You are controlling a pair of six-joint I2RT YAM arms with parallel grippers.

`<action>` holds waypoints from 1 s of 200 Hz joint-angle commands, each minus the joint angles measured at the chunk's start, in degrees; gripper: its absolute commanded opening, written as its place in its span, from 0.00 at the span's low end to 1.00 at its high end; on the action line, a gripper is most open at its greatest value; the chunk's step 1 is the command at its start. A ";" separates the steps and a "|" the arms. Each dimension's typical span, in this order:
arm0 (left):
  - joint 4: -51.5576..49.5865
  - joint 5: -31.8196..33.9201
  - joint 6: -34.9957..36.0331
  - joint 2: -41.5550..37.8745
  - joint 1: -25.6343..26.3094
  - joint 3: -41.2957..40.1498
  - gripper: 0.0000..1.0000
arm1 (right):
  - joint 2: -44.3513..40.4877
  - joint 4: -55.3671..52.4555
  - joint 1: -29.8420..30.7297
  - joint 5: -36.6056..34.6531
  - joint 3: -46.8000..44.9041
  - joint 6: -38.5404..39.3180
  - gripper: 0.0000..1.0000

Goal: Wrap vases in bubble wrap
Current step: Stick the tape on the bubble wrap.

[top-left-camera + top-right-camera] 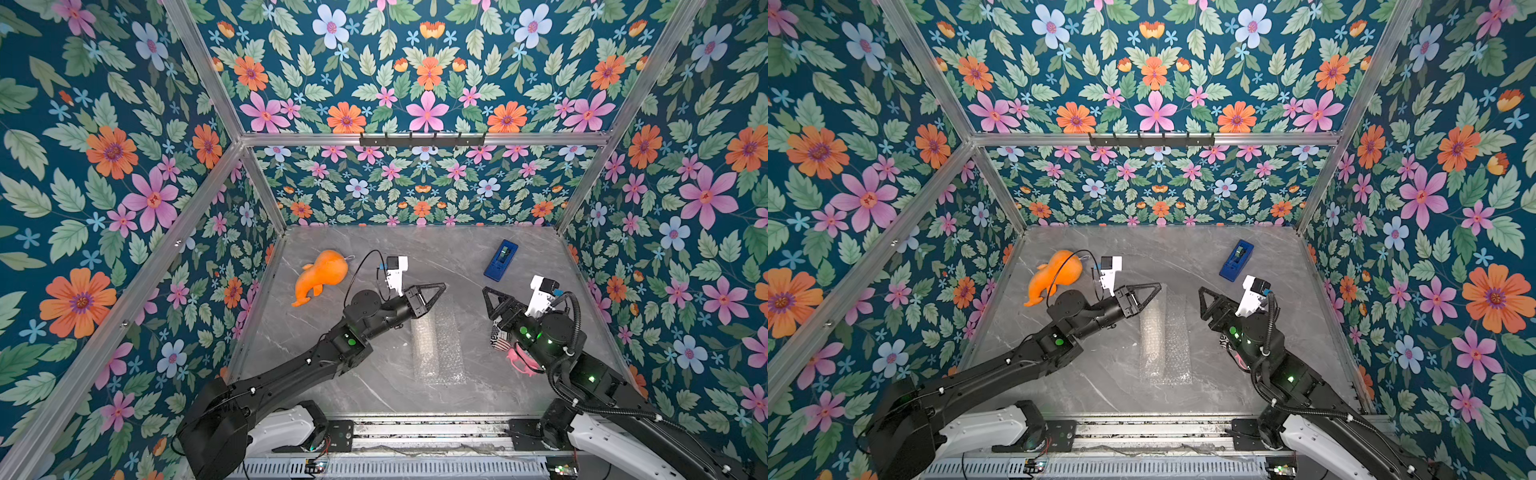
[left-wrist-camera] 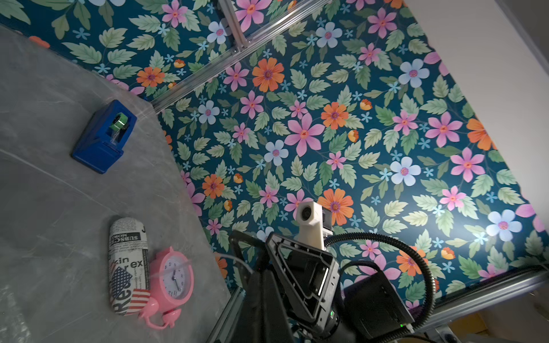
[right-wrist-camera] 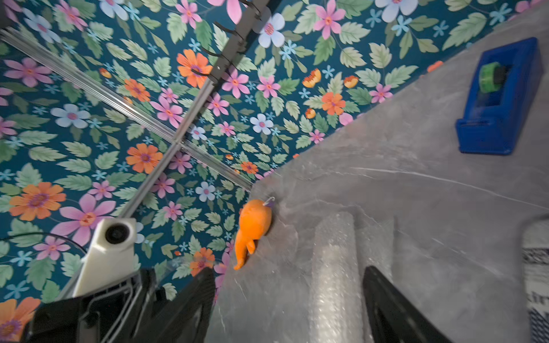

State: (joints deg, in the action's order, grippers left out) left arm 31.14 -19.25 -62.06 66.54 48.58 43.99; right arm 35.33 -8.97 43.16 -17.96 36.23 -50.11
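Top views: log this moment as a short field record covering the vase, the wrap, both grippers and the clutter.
vase: on its side on the table, rolled inside the wrap
bubble wrap: rolled around the vase, flat flap toward the right arm
left gripper: shut, over the roll's far end; contact unclear
right gripper: open, empty, clear of the wrap
clutter: orange plush toy, blue tape dispenser, pink alarm clock, newsprint-patterned case

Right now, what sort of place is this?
Likely a robot test booth: left arm and right arm mounted on a rail, floral panels on a metal frame, and a table with odd props like a plush.
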 commanded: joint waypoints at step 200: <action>-37.31 -13.09 20.52 17.96 -9.09 16.23 0.00 | 52.11 43.55 -9.85 33.11 -12.61 3.85 0.05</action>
State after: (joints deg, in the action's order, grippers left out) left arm -5.39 -31.20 -43.24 84.18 40.05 59.72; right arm 84.31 22.02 33.36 9.45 23.66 -45.95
